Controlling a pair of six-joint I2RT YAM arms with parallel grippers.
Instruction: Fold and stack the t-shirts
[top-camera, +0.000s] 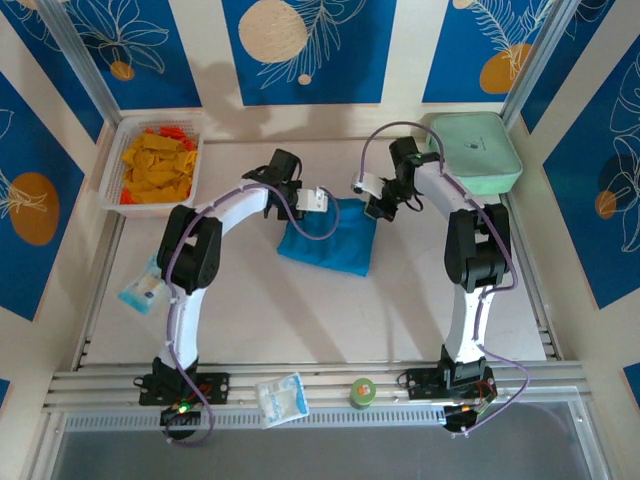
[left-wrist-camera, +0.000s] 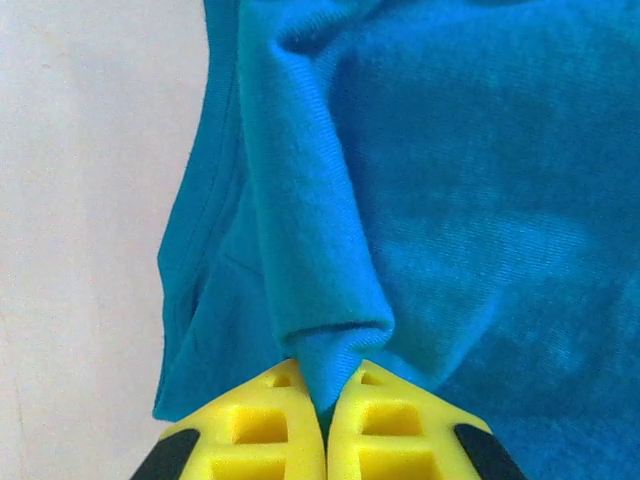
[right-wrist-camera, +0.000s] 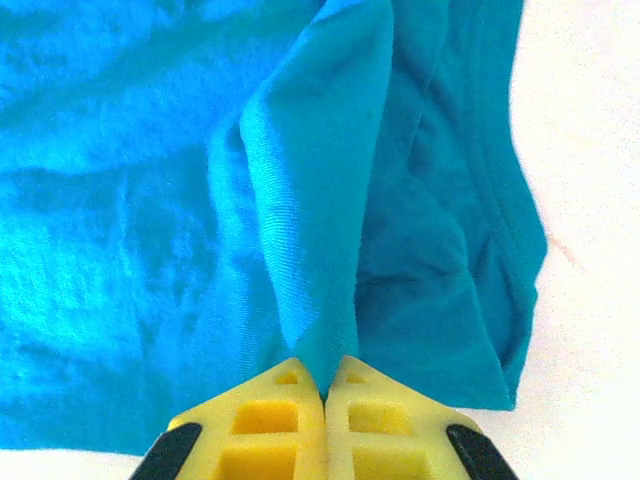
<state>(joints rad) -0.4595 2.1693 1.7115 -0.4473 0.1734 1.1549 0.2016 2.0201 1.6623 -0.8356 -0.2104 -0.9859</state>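
The left end effector (left-wrist-camera: 325, 392) has its yellow jaws pressed together on a pinched ridge of the t-shirt (left-wrist-camera: 480, 200). The right end effector (right-wrist-camera: 325, 372) is clamped the same way on another fold. The teal t-shirt lies fairly flat mid-tabletop (top-camera: 400, 300), toward the far edge. It is a fine matte knit with hemmed edges, and I judge it light, limp and neither slippery nor fragile. It will likely sag between 2 grips, so hems or corners hold best.
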